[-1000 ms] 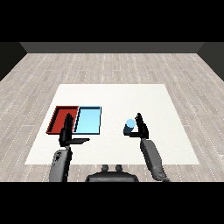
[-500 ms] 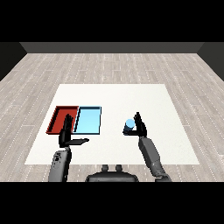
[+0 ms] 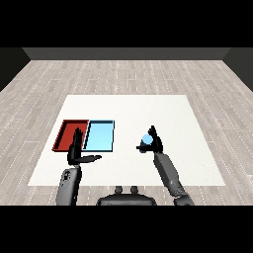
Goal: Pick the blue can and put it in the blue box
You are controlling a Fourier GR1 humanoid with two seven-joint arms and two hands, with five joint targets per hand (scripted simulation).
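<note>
The blue can (image 3: 146, 141) stands upright on the white table (image 3: 128, 111), right of the trays. My right hand (image 3: 155, 144) is against its right side, fingers up behind it and the thumb reaching across its front. The light blue tray (image 3: 99, 136) lies left of the can, with nothing in it, and the red tray (image 3: 70, 134) sits beside it further left. My left hand (image 3: 77, 152) hovers at the near edge of the trays, fingers straight up and thumb out to the right, holding nothing.
Grey wood floor surrounds the table. Bare white table surface stretches behind the trays and to the right of the can.
My right hand has shifted slightly left and closed in around the blue can. The left hand has barely moved.
</note>
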